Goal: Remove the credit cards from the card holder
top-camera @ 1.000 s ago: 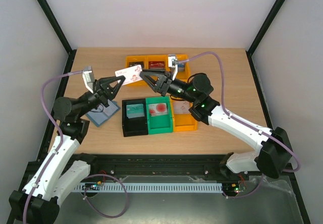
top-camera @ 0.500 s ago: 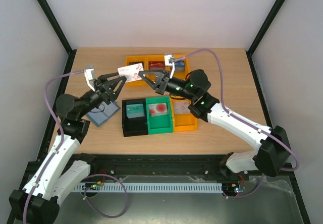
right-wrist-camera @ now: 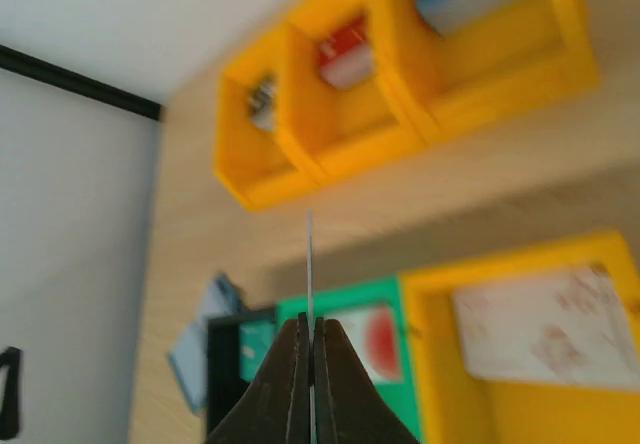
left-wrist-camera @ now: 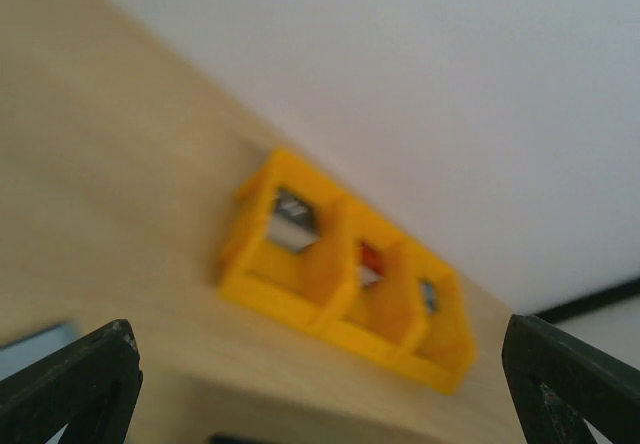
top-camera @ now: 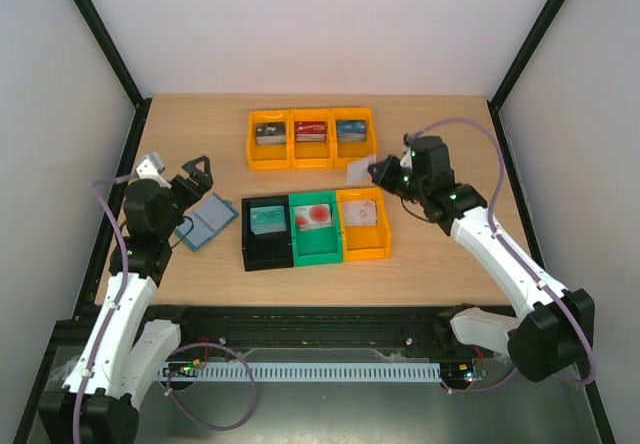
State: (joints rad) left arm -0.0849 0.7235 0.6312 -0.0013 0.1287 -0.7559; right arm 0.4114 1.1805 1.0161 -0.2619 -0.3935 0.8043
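On the left part of the table point(top-camera: 190, 124), the card holder point(top-camera: 205, 221) lies flat on the wood, just beside the black bin point(top-camera: 268, 257) and apart from it. Whether a card sits inside it cannot be told. The left gripper point(top-camera: 194, 172) hangs over the table just behind the holder. Its fingers point(left-wrist-camera: 80, 384) are spread wide with nothing between them, and the left wrist view is blurred.

Toward the right, the right gripper point(top-camera: 375, 172) is clenched on one pale card point(top-camera: 357, 170). It is held in the air between the far row of bins and the near row. The right wrist view shows this card edge-on as a thin upright line, with both fingers point(right-wrist-camera: 292, 364) pressed against its lower part.

Other credit cards rest in bins:
- The three-compartment orange bin point(top-camera: 290, 161) at the far side holds a stack in each compartment — a dark one point(top-camera: 270, 134), a red one point(top-camera: 310, 131) and a blue one point(top-camera: 350, 129).
- The black bin holds a teal card point(top-camera: 267, 219).
- The green bin point(top-camera: 317, 254), touching it, holds a pale card with red blotches point(top-camera: 315, 214).
- The single orange bin point(top-camera: 366, 251), touching the green one, holds a pale, faintly printed card point(top-camera: 363, 210).
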